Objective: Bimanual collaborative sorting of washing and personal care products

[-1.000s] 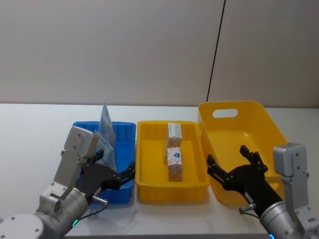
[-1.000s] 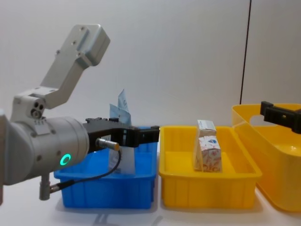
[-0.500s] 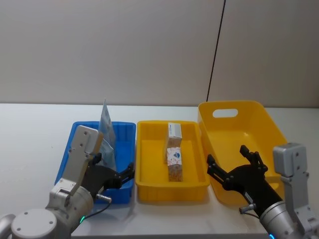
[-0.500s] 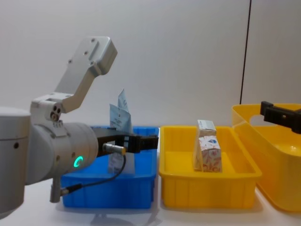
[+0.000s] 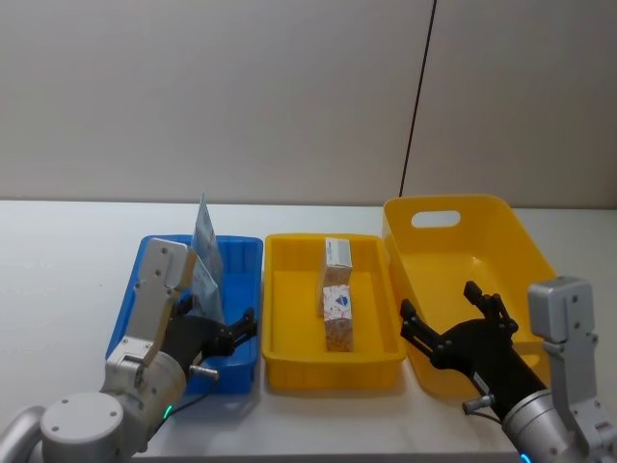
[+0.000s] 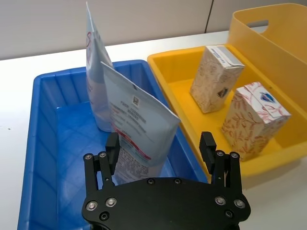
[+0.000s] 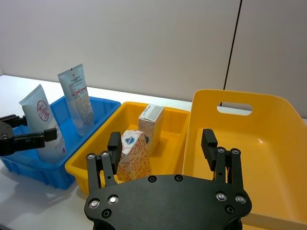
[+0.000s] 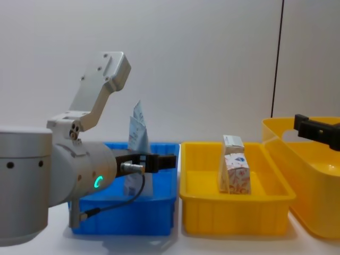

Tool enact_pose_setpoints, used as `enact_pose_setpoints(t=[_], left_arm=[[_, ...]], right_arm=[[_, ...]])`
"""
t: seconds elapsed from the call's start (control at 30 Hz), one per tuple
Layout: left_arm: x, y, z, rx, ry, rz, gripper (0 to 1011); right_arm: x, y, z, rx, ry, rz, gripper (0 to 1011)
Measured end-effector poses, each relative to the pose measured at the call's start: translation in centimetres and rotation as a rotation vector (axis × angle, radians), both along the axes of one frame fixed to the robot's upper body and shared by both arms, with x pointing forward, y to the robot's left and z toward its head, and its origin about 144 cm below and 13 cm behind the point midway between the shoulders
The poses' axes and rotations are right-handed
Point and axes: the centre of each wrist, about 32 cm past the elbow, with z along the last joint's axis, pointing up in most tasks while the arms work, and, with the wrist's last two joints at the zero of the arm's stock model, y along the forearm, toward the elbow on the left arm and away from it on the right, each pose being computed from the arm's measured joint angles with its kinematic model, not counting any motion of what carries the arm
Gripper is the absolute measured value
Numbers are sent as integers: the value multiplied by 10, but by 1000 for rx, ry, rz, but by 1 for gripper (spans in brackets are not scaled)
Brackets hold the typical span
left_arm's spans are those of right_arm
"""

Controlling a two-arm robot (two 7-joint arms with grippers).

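Observation:
Two pale-blue tubes stand in the blue bin (image 5: 241, 253): a tall one (image 5: 203, 231) at the back and a nearer one (image 6: 136, 129) with red-and-white print. My left gripper (image 6: 159, 143) is open at the bin's front, and the nearer tube stands between its spread fingers, not gripped. A cream carton (image 5: 337, 256) and a white carton with orange-red pattern (image 5: 337, 318) stand upright in the middle yellow bin (image 5: 289, 289). My right gripper (image 5: 439, 301) hangs open over the front of the large yellow bin (image 5: 482, 241), holding nothing.
The three bins sit side by side on a white table (image 5: 58, 251), with a grey wall behind. The large yellow bin has a handle slot (image 5: 435, 219) in its far wall. Bare table lies to the left of the blue bin.
My left arm has rotated and settled lower and closer to the blue bin's front, its gripper staying open around the nearer tube. The right arm, back tube and cartons have not moved, but the nearer tube has shifted slightly.

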Motion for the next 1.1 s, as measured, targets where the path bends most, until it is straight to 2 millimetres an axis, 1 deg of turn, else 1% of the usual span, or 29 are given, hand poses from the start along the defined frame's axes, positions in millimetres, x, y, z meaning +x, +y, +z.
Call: enact_pose_setpoints(t=[0.27, 0.33, 0.7, 0.77, 0.93, 0.97, 1.03, 1.1], left_arm=[[6, -2, -2, 7, 14, 39, 1001], [11, -1, -5, 27, 45, 84, 1001], [13, -1, -6, 33, 54, 97, 994], [13, -1, -6, 33, 55, 98, 961], [13, -1, -6, 34, 57, 101, 837], [13, -1, -6, 35, 57, 101, 800], [13, -1, -6, 35, 58, 102, 765], [13, -1, -6, 35, 58, 102, 687]], right_arm=[[0, 0, 0, 0, 0, 0, 1003], [0, 0, 0, 0, 0, 0, 1003], [0, 0, 0, 0, 0, 0, 1003], [0, 0, 0, 0, 0, 0, 1003], [0, 0, 0, 0, 0, 0, 1003], [0, 0, 0, 0, 0, 0, 1003], [0, 0, 0, 0, 0, 0, 1003], [0, 0, 0, 0, 0, 0, 1003]])
